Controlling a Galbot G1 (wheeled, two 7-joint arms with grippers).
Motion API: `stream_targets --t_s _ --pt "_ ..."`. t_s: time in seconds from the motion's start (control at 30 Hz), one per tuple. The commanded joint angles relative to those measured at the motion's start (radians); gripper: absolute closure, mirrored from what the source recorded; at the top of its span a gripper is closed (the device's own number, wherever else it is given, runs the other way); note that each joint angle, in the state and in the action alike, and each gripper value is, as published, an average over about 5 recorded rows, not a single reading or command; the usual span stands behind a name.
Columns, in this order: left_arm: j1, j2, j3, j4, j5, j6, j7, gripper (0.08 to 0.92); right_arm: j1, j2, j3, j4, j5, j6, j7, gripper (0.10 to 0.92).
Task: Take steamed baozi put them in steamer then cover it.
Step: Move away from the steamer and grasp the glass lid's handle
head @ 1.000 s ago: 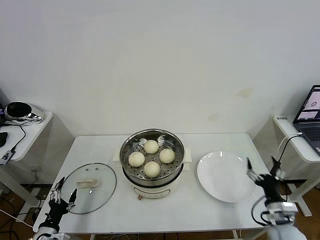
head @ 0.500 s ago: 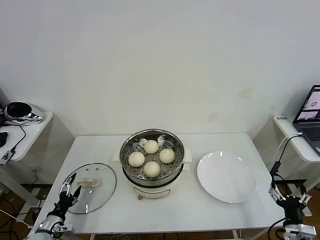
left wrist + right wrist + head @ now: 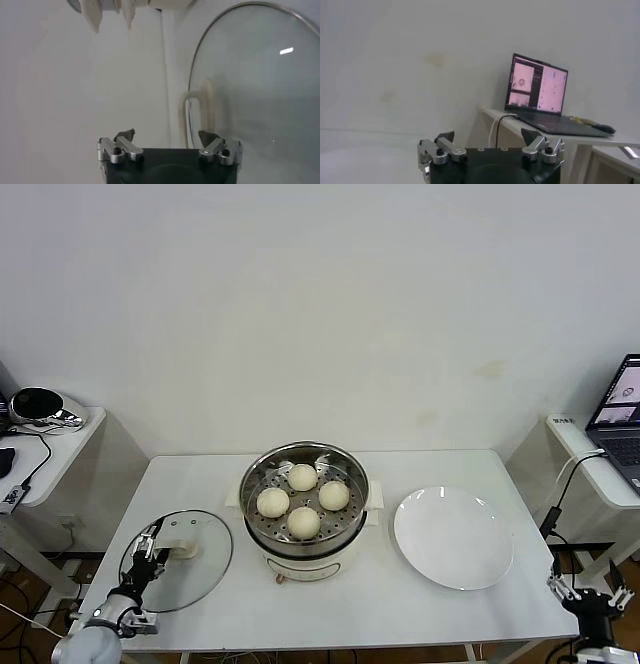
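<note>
Four steamed baozi (image 3: 303, 501), round, smooth and off-white, sitting in a diamond on the perforated steel tray inside the steamer (image 3: 255, 484). Steamer a shiny stainless pot on a cream-white base, at the middle of the white table (image 3: 400, 604), uncovered. Cover (image 3: 200, 569) lying flat on the table just left of the steamer: clear glass disc, metal rim, cream-white bar handle (image 3: 181, 550) uppermost. From the left wrist view, same cover (image 3: 260, 90) seen as a wide glass curve with the pale handle (image 3: 197, 112) arching near its edge.

Left gripper (image 3: 146, 552) low over the near-left part of the cover, close to the handle, fingers spread wide, nothing between them. Right gripper (image 3: 590, 596) down past the table's right front corner, well apart from everything on it, fingers likewise spread and empty.

White plate (image 3: 453, 537) bare, just right of the steamer. Laptop (image 3: 537, 95) open on a side table (image 3: 600, 137) to the right.
</note>
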State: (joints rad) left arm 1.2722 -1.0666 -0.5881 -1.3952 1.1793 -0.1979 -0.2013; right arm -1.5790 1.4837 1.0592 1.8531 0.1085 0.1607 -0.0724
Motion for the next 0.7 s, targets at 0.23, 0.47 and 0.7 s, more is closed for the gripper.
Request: stream_targets --t_s 0.23,0.47,0.7 --pt "-0.053 0.006 0.023 0.059 -0.019 -0.007 0.002 0.260 -0.006 0.009 0.002 -0.007 -0.016 0.001 0.000 0.203" --pt "-0.051 0.010 0.035 0.080 -0.066 -0.016 -0.013 0.467 -0.012 0.013 -0.005 0.012 -0.013 -0.010 -0.003 0.203" --pt "-0.019 0.014 0.024 0.009 -0.121 -0.014 -0.030 0.666 -0.020 0.012 -0.023 0.022 -0.004 -0.018 -0.009 0.203"
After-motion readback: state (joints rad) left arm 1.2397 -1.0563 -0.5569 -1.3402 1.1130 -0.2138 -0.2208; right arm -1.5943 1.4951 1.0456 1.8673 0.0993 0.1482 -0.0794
